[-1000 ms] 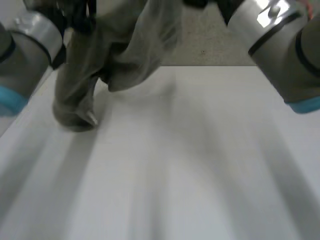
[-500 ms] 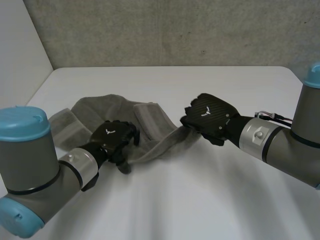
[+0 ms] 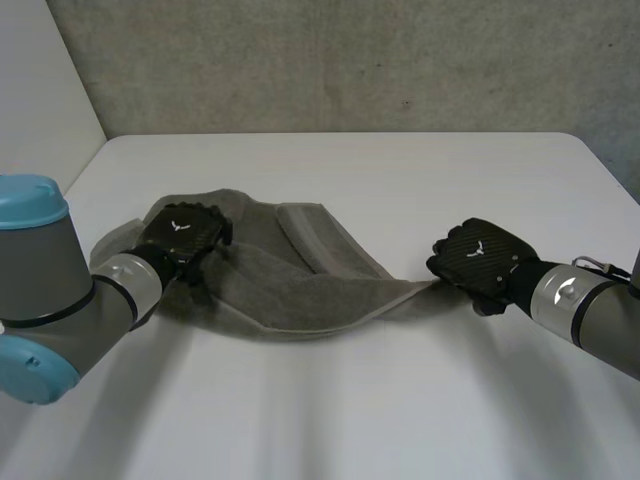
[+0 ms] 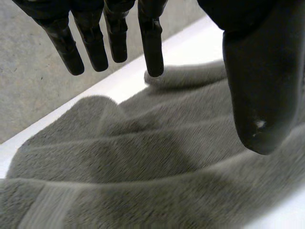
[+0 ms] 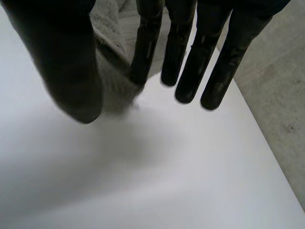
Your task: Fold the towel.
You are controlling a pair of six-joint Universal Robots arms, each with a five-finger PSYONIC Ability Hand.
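White table (image 3: 400,180) bearing a grey towel (image 3: 300,290), drawn out crumpled across its middle between the two hands. Left hand (image 3: 180,232) over the towel's left end, fingers straight and apart from the thumb. Right hand (image 3: 480,262) pinching the towel's right corner between thumb and finger.

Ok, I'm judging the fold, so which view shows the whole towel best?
The head view: the towel lies stretched out across the table. The left wrist view gives a close patch of it; the right wrist view, one corner.
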